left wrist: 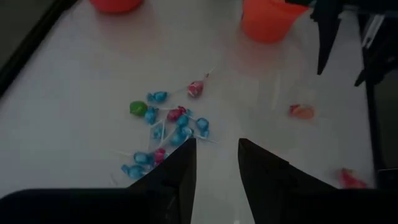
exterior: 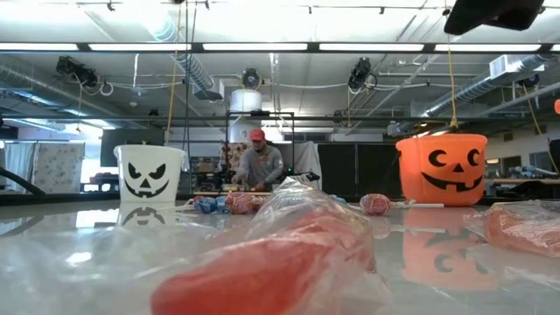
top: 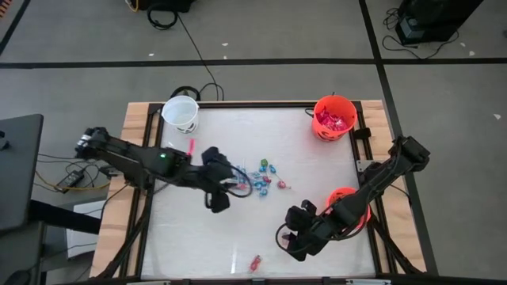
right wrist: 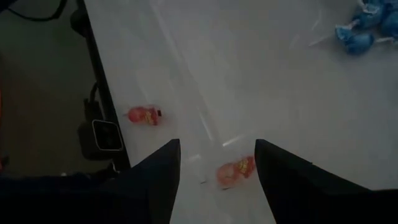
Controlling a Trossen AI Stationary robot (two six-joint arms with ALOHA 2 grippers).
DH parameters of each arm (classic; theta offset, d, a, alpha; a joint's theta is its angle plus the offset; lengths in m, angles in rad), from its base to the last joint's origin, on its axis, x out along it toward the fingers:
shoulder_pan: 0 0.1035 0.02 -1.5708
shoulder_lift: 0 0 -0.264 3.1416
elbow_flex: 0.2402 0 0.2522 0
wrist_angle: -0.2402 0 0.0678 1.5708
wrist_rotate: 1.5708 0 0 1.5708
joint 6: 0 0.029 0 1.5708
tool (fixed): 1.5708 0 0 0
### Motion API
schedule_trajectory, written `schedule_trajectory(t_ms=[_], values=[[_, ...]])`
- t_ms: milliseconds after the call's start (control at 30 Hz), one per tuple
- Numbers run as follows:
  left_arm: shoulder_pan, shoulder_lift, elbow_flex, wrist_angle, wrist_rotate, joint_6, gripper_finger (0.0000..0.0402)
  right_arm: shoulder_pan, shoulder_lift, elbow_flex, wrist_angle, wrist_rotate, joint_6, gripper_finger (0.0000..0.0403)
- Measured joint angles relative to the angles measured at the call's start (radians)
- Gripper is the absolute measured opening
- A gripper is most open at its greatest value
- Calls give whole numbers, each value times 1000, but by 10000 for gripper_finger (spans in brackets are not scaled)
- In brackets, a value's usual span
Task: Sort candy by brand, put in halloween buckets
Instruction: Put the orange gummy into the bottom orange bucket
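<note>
A cluster of small blue, red and green wrapped candy (top: 265, 178) lies mid-table. My left gripper (top: 230, 188) hovers open just left of the candy cluster (left wrist: 165, 127), with nothing between its fingers. My right gripper (top: 295, 239) is open near the front right, above a red-orange packet (right wrist: 236, 171) that lies on the table below its fingertips. Another red packet (right wrist: 144, 116) lies near the table's front edge (top: 255, 263). The white bucket (top: 181, 113) stands far left, an orange bucket (top: 333, 117) far right, and a second orange bucket (top: 348, 207) is partly under my right arm.
A pink stick-like piece (top: 191, 147) is attached to my left arm. In the low view a blurred red packet (exterior: 280, 262) fills the foreground. A person (exterior: 259, 166) stands in the room behind the table. Bare table surface lies at the near left (top: 182, 245).
</note>
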Motion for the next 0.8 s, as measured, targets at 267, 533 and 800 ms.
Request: schedule_trajectory(t_ms=[267,533,800], values=[[-38,-280,-468,414,7,-190,125,-9,55,-9,3,-95,-31,216],[-75,-319,-812,755,17,-286,125,-19,216,-9,22,-176,-80,217],[-80,-292,-913,821,23,-281,125,-50,321,-6,42,-232,-82,189]])
